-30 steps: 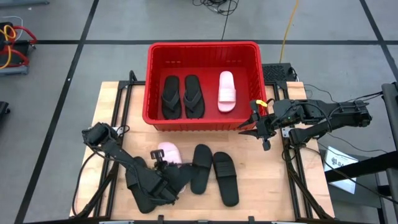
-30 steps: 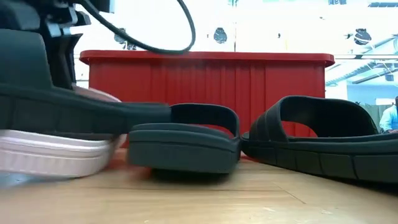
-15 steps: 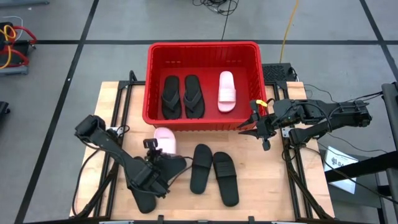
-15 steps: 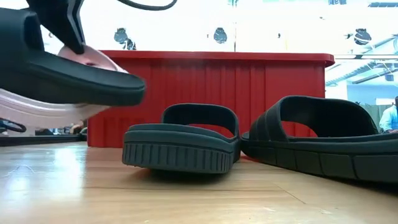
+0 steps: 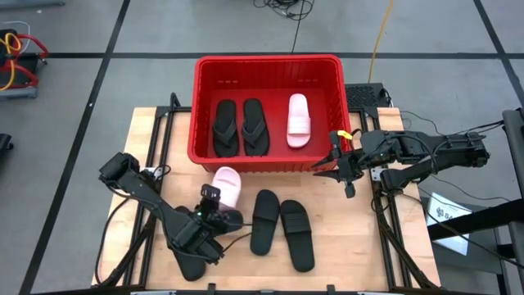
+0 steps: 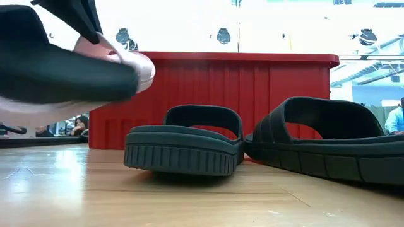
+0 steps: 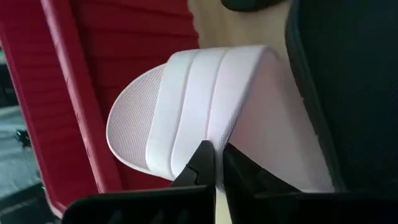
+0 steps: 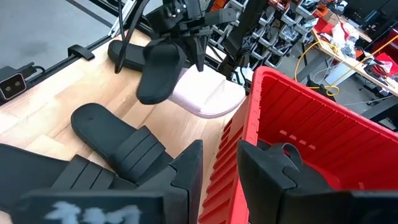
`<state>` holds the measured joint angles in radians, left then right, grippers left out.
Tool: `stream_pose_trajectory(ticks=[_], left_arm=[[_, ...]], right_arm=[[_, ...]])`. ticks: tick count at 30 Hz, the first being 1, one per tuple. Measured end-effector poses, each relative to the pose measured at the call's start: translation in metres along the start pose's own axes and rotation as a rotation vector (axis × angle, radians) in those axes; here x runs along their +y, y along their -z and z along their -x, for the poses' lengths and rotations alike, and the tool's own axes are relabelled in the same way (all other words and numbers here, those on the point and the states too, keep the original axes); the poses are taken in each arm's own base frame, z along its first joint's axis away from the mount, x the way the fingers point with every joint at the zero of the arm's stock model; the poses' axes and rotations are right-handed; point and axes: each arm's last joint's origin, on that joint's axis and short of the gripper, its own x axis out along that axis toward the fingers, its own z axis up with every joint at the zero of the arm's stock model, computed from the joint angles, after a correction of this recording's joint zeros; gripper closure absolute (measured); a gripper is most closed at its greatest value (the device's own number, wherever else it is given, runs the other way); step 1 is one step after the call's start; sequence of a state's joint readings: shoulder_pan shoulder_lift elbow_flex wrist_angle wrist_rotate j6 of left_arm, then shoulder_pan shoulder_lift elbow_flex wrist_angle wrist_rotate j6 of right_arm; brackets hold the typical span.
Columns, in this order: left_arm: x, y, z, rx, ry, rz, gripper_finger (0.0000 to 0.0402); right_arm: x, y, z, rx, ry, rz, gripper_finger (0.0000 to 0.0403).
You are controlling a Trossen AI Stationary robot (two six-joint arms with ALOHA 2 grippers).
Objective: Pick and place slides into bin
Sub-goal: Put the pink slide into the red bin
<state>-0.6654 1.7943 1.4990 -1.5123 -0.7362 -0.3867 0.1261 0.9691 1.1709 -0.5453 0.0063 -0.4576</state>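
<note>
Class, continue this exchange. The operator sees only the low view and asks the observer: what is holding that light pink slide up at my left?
Observer: The left gripper, shut on the strap of the light pink foam slide.
Operator: What is inside the bin?
Observer: The red plastic bin holds two black thong flip-flops and a second pink slide, side by side.
Operator: Where is the other arm?
Observer: The right gripper hovers open and empty beside the bin's front right corner.
</note>
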Motion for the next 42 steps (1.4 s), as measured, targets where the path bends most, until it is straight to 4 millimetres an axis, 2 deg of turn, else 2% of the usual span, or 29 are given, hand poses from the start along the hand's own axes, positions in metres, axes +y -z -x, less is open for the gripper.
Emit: stream_pose_trajectory(ticks=[3, 7, 16, 21, 29, 34, 37, 39, 42], left_arm=[[-0.001, 0.0, 0.0, 0.003, 0.026, -0.053, 0.0398], [-0.006, -0.004, 0.0, -0.004, 0.153, -0.048, 0.0398], [-0.013, -0.013, 0.002, -0.016, 0.326, 0.188, 0.0399], [-0.02, -0.018, 0.002, 0.009, 0.485, 0.317, 0.0396], [-0.027, -0.025, 0.004, 0.019, 0.69, 0.386, 0.0397], [-0.022, -0.017, -0.002, 0.144, 0.621, 0.501, 0.0398], [-0.017, -0.012, -0.006, 0.201, 0.557, 0.51, 0.0399], [-0.016, -0.009, -0.005, 0.218, 0.565, 0.462, 0.0398], [-0.018, -0.011, -0.004, 0.21, 0.665, 0.359, 0.0396]], right_arm=[[0.0, 0.0, 0.0, 0.0, 0.0, 0.0, 0.0314], [0.0, 0.0, 0.0, 0.0, 0.001, 0.0, 0.0314], [0.0, 0.0, 0.0, -0.002, 0.002, 0.001, 0.0314], [0.0, 0.0, 0.0, -0.002, 0.002, 0.001, 0.0314], [0.0, 0.0, 0.0, -0.002, 0.002, 0.003, 0.0314], [0.0, 0.0, 0.0, -0.002, 0.002, 0.003, 0.0314], [0.0, 0.0, 0.0, -0.002, 0.001, 0.003, 0.0314], [0.0, 0.0, 0.0, -0.003, 0.0, 0.003, 0.0314], [0.0, 0.0, 0.0, -0.004, -0.001, 0.003, 0.0314]])
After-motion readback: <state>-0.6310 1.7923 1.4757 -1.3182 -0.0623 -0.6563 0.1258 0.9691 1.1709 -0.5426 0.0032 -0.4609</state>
